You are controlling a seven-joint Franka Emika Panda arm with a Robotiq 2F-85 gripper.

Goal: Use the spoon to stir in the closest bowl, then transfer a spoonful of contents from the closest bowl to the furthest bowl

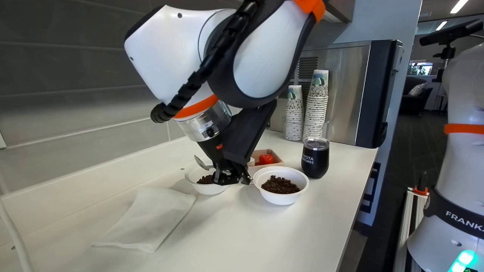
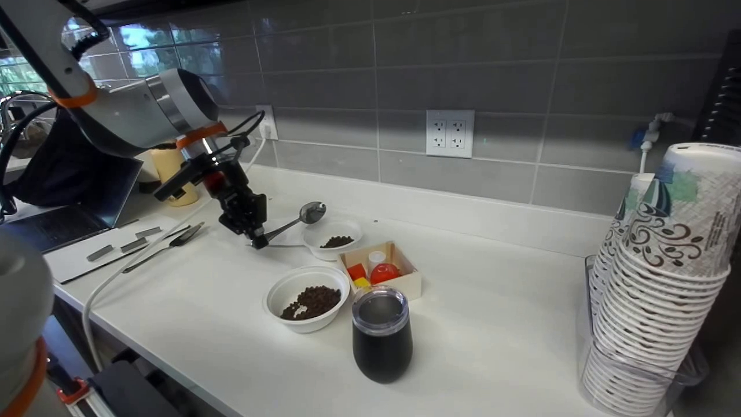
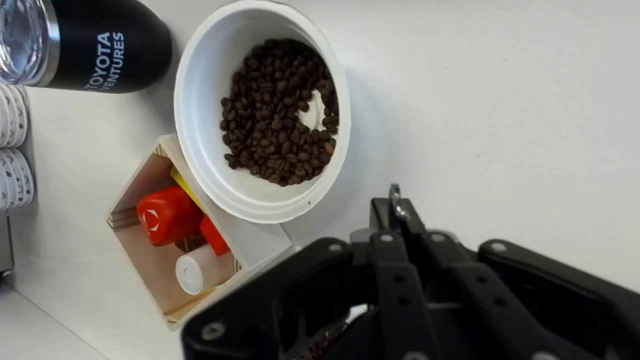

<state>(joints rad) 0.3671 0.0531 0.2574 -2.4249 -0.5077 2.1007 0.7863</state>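
A: Where is the shiny grey metal spoon (image 2: 310, 214), and how is it held?

B: It is at the far white round bowl (image 3: 207, 110), by the grey tiled wall (image 2: 498, 87). The black two-fingered gripper (image 3: 396, 215) is near that bowl, its fingers pinched together on the slim handle with no gap beyond the metal's thickness; in both exterior views the spoon's head slants upward and shows above the rim of the far white round bowl (image 2: 317, 231)

A: Which step is in hand, and how is it done well?

B: Probably the taking away of the emptied spoon; the spoonful is already in the far bowl. Good practice lifts the head clear of the far bowl, then moves the handle slowly, so that nothing scatters past the rim. A slim handle may twist between the fingers; a firm grip and a gentle motion are advisable

A: What do the containers hold?

B: Near bowl: dark brown coffee beans (image 3: 275, 115) in a broad layer, one patch of floor bare. Far bowl, between the near bowl and the wall: a smaller heap of dark beans (image 2: 337, 241). Just beside the near bowl: a lidless pale wooden box (image 3: 145, 265) with red and yellow pieces (image 3: 167, 215) and a white cylinder (image 3: 205, 270), and a clear-lidded black tumbler (image 3: 115, 55), contents not visible
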